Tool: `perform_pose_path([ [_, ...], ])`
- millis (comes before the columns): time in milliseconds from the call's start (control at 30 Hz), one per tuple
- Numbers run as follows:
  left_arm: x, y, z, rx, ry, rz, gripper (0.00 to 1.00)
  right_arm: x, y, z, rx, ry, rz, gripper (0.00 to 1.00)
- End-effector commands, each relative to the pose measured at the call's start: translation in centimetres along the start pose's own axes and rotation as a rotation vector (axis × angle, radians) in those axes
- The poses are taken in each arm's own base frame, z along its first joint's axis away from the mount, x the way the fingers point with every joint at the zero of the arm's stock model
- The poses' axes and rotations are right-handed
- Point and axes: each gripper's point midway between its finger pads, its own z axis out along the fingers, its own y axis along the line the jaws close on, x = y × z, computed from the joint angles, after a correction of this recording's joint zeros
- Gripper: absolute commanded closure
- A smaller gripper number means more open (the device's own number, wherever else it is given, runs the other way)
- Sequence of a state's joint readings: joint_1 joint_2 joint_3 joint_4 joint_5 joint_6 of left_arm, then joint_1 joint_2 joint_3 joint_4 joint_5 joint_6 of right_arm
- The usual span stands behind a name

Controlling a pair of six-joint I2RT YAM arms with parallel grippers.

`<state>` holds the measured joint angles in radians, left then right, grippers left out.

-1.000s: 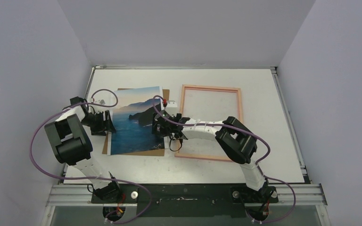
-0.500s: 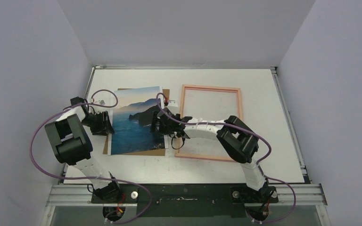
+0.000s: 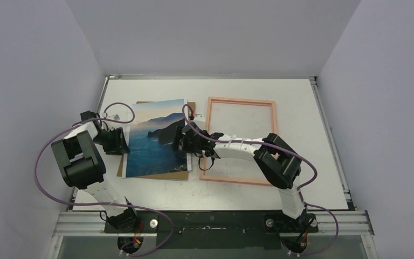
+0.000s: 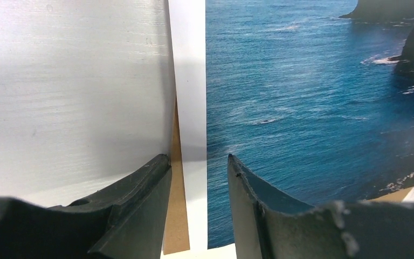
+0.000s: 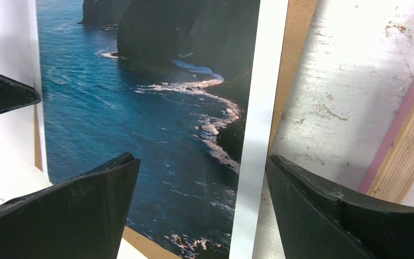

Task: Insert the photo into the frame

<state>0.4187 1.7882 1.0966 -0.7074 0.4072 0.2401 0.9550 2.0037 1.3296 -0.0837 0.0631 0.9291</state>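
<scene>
Movement over the last second is small but telling. The right gripper [image 3: 186, 141] has risen slightly. It now hangs over the 3 o'clock edge of the photo [image 3: 153, 143], jaws spread wide, one finger over the print and the other over the bare table [image 3: 302, 178].

The left gripper [image 4: 199, 162], at the photo's 9 o'clock edge, has narrowed. Its fingers straddle the white border and the edge of the brown backing board [image 4: 177, 216] with a gap showing, so it grips nothing yet.

The photo lies flat on that board, just beside the frame at its 9 o'clock, not in it. It may have crept slightly toward the frame, though the overhead view is too coarse to be sure.

Both arms seem to be bracketing the print for a pickup, and insertion has not begun. No brand, label or writing is readable.
</scene>
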Motion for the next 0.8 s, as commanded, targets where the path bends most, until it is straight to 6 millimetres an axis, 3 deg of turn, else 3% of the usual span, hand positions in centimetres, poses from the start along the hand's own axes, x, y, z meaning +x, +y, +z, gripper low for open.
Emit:
perform_pose_path([
  [0,0.3,-0.7,0.6,0.029,0.004,0.004,0.60,-3.5,4.7,-3.7,-0.145,-0.087,0.038,0.10],
  [200,0.4,-0.8,0.7,0.037,0.006,-0.001,0.61,-2.6,3.7,-3.5,-0.118,-0.062,0.046,0.10],
  [533,0.4,-0.9,0.7,0.043,0.008,-0.005,0.64,1.1,0.4,-1.8,-0.025,0.037,0.073,0.10],
  [767,0.5,-1.0,0.8,0.050,0.012,-0.005,0.66,1.5,-0.2,-2.3,0.031,0.024,0.046,0.10],
])
